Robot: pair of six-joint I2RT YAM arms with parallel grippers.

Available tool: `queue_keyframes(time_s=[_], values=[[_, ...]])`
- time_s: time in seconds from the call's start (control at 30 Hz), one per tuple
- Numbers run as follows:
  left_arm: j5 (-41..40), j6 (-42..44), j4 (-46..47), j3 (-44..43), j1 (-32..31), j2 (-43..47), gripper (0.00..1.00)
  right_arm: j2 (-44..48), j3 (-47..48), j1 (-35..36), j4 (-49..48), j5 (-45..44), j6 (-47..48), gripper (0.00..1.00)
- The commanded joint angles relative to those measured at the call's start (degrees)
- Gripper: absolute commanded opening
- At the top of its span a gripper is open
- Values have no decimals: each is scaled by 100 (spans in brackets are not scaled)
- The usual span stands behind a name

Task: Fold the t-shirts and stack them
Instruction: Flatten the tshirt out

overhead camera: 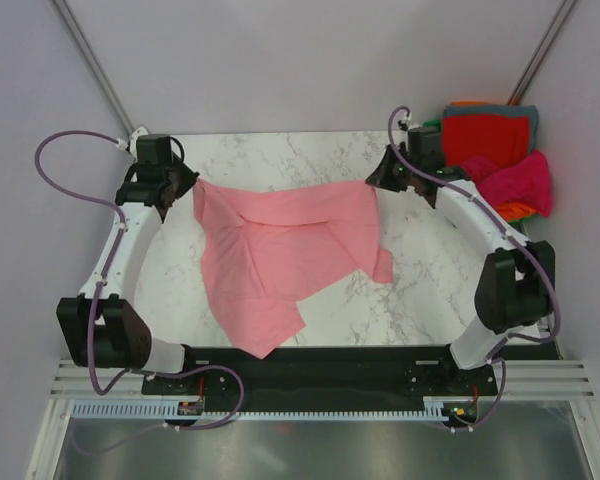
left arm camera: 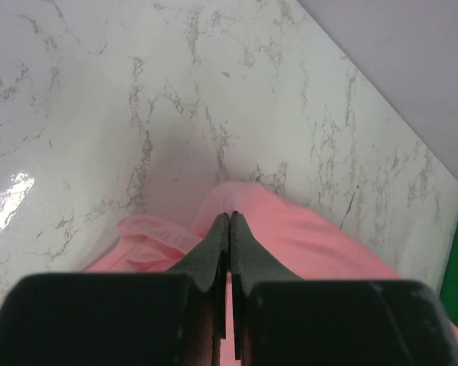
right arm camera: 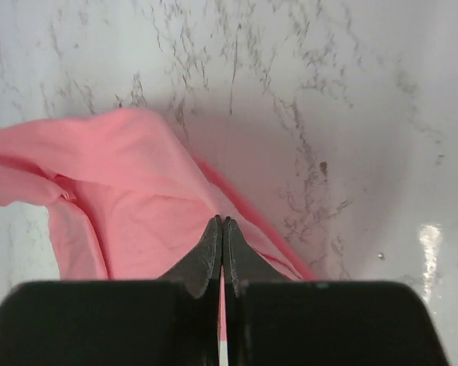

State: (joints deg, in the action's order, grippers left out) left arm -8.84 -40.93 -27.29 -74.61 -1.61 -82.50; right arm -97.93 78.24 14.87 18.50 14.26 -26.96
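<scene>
As left pincer point(overhead camera: 192, 186) and right pincer point(overhead camera: 376, 180) clamp it, t-shirt point(overhead camera: 280, 250) spans between.

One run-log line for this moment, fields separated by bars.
left gripper: shut on salmon-pink t-shirt | right gripper: same | fold: not done | other t-shirts: far right

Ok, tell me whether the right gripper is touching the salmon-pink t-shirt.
Touching. The right wrist view shows the right gripper shut on the salmon-pink t-shirt, with a sliver of pink cloth pinched between its closed fingers.
</scene>
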Motion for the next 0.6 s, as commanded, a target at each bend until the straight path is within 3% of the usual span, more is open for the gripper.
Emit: queue_keyframes(time_s=[0.0,0.43,0.57], values=[[40,6,-109,-282,38,602,2,897,403,-318,426,129,121,0],[708,-143,-1182,-774,38,3194,2,4245,965,-661,2192,-775,437,0],[735,-223,-1568,-1430,38,3758,2,4949,1447,-670,2596,-1013,429,0]])
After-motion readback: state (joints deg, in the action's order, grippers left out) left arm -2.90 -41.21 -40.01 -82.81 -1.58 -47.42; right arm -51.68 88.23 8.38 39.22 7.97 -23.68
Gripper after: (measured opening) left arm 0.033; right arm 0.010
